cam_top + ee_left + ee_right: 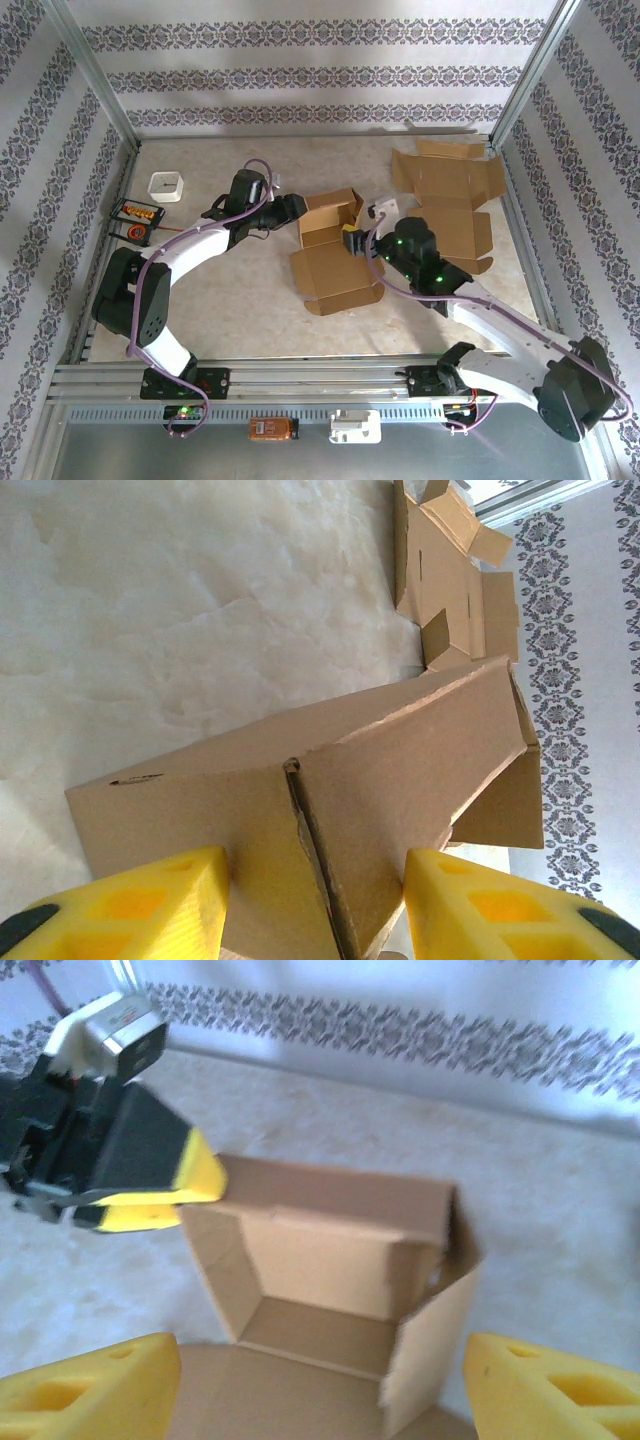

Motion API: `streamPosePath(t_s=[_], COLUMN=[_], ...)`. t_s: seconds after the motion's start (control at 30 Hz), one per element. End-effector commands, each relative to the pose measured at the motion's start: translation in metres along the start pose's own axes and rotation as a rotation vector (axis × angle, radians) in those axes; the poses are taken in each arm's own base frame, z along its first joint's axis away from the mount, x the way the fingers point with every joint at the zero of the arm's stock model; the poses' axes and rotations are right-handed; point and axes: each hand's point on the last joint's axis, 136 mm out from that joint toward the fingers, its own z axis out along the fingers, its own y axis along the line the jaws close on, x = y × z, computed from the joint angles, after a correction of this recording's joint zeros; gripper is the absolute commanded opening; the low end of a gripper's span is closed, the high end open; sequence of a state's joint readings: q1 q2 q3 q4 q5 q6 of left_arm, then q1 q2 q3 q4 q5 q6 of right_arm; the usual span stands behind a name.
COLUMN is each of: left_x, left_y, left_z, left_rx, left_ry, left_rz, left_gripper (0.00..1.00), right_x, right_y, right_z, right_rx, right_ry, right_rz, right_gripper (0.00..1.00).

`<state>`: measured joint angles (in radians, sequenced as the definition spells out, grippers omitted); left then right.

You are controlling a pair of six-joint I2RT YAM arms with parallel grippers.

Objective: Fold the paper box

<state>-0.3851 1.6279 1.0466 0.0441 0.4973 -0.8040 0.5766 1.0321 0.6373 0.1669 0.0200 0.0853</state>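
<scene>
The left pincer (315,905) stands half open astride one corner of the paper box (400,750), a yellow pad on each side. The right pincer (320,1390) stands wide and holds nothing, facing the open cavity just before the loose right-hand flap (430,1330). The box sits in the middle of the surface (230,300), its lid panel (335,285) lying flat toward the arms. To fold cleanly, the left grip should brace the corner firmly. The right should come in low and press the flap inward along its crease, gently, or the box may slide or skew.
</scene>
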Motion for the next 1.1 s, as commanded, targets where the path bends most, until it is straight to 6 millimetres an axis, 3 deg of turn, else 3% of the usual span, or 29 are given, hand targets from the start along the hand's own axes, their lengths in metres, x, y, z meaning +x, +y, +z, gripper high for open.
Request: streamPosePath(t_s=[0.0, 0.17, 0.53, 0.8, 0.93, 1.07], left_x=[0.003, 0.003, 0.002, 0.000, 0.001, 0.001], left_y=[-0.004, -0.005, -0.008, -0.011, -0.010, -0.010], left_z=[0.003, 0.004, 0.003, 0.004, 0.005, 0.005], left_rx=[0.006, 0.014, 0.018, 0.029, 0.027, 0.030], left_ry=[0.020, 0.019, 0.022, 0.021, 0.025, 0.025], left_rz=[0.021, 0.019, 0.026, 0.031, 0.032, 0.031], left_gripper=[0.49, 0.49, 0.49, 0.49, 0.49, 0.49], right_x=[0.018, 0.027, 0.070, 0.070, 0.074, 0.072], right_y=[-0.014, -0.034, -0.058, -0.059, -0.070, -0.069], right_z=[0.009, 0.029, 0.066, 0.064, 0.073, 0.086], right_rx=[-0.067, -0.181, -0.209, -0.333, -0.302, -0.323], right_ry=[0.047, 0.098, 0.225, 0.187, 0.210, 0.209], right_rz=[-0.176, -0.095, -0.369, -0.406, -0.470, -0.496], right_gripper=[0.76, 0.76, 0.73, 0.72, 0.70, 0.68])
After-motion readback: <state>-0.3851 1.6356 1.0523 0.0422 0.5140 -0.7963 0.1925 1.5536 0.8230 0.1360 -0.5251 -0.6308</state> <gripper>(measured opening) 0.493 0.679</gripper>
